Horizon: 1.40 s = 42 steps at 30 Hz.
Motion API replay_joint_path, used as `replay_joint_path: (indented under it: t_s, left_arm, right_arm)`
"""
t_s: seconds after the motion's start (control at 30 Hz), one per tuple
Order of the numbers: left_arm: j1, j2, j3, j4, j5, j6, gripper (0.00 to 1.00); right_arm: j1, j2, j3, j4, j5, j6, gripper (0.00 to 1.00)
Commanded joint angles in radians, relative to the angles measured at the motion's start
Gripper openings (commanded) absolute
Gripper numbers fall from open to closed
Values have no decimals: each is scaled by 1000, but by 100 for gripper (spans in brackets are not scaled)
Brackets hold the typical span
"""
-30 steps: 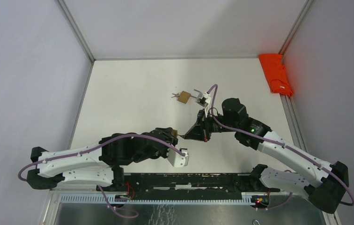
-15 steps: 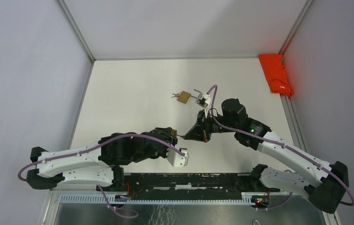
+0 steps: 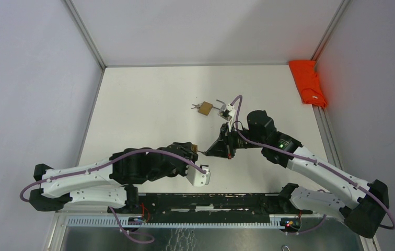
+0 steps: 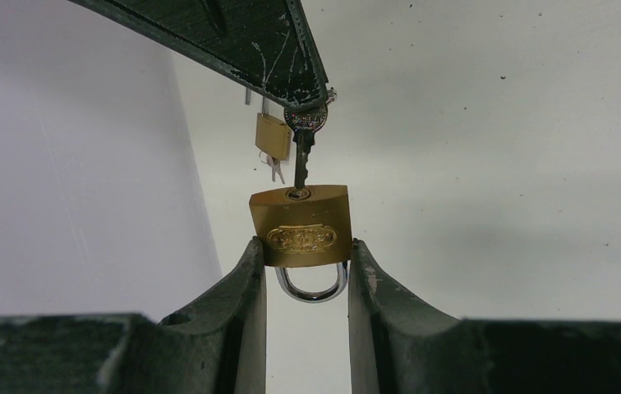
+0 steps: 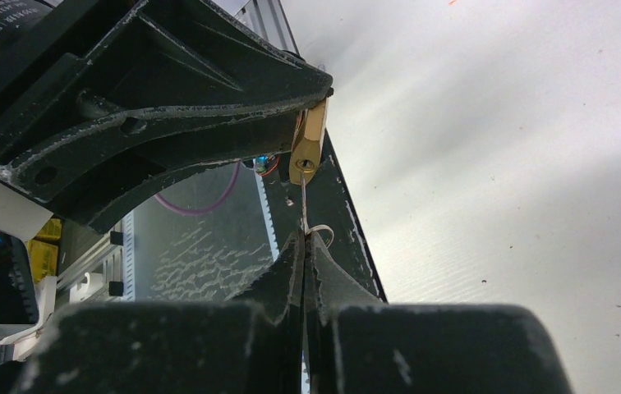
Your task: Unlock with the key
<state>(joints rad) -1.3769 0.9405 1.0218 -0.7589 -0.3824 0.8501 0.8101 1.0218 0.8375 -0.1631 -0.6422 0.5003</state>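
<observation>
Left tool (image 4: 307, 256): clenched on the padlock (image 4: 301, 226), one finger (image 4: 241, 304) on each narrow side of the brass body, gripping near the shackle end. Shackle (image 4: 311, 287) sits btwn the fingers, pointing back toward the wrist, and looks closed. Keyhole end faces away from the wrist, toward the other arm.

Right tool (image 5: 304, 242): jaws fully closed, pinching the key (image 4: 301, 160) by its head. Blade sticks straight out past the fingertips. Tip is at the padlock's keyhole and seems not yet in; the blade shows outside the body. Key & keyhole line up in both wrist views. In the right wrist view the padlock (image 5: 309, 144) is seen end-on w/ the thin key blade (image 5: 303, 193) running from it to the fingertips.

From the top cam, left tool (image 3: 194, 149) & right tool (image 3: 209, 151) meet tip to tip over the middle of the desk (image 3: 148, 104), nearer the arm bases than the far wall.

Further out: second padlock (image 3: 204, 108), also brass, lies flat on the desk beyond the tools, w/ spare keys (image 3: 194, 106) just beside it on its left. Well apart from the held one.

Orange cloth (image 3: 308, 82) bunched at the far right corner, by the desk's edge rail.
</observation>
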Motion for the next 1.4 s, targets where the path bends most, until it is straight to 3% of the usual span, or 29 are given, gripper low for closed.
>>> replay_joint_path:
  t_s: [0.0, 1.37]
  left_arm:
    - [-6, -12, 47, 23, 10, -43, 2]
    - [-11, 1, 60, 30, 6, -49, 2]
  right_arm:
    - [6, 1, 2, 40, 12, -6, 0]
    - [6, 14, 64, 59, 19, 13, 0]
